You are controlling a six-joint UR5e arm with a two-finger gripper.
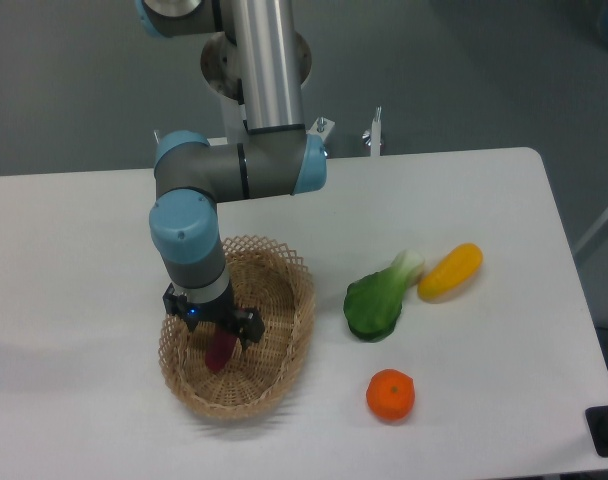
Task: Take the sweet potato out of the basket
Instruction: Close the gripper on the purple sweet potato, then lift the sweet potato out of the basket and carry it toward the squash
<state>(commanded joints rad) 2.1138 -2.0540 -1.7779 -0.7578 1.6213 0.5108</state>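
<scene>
The arm (267, 70) comes down from the top of the view as a thick silver tube, ending at an elbow joint with light blue caps. From there a short grey link runs left to a second blue-capped joint, and the wrist (187, 235) turns straight down from it. The last grey wrist section points vertically at the surface below. At its lower end sits the black gripper (221, 347), with a small blue light glowing on its body. Its two fingers point downward and are spread apart on either side of a small object, not gripping it.
</scene>
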